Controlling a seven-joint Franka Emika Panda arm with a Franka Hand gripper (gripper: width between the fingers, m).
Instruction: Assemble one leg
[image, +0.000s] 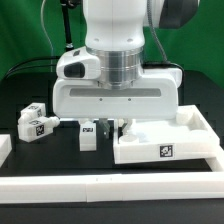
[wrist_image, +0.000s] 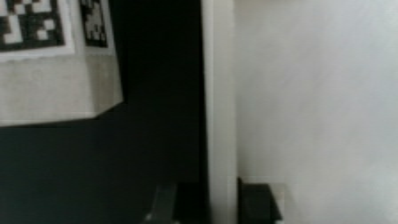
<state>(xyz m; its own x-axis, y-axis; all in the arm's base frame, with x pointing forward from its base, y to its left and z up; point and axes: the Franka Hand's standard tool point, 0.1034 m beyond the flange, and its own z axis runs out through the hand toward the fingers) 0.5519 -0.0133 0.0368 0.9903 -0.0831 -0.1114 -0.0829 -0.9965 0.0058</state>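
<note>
My gripper (image: 113, 128) is lowered at the left edge of the large white panel (image: 165, 138), which lies on the black table at the exterior view's right. In the wrist view the two dark fingers (wrist_image: 178, 205) press on either side of the panel's thin edge strip (wrist_image: 219, 100), so the gripper (wrist_image: 219, 205) is shut on it. One leg (image: 88, 136), a small white post with a tag, stands just left of the gripper. The wrist view shows it beside the panel (wrist_image: 54, 70), apart from the panel and the fingers.
More small white tagged legs (image: 35, 122) lie in a group at the exterior view's left. A white rail (image: 100, 187) runs along the table's front, with a short white piece (image: 4, 148) at the far left.
</note>
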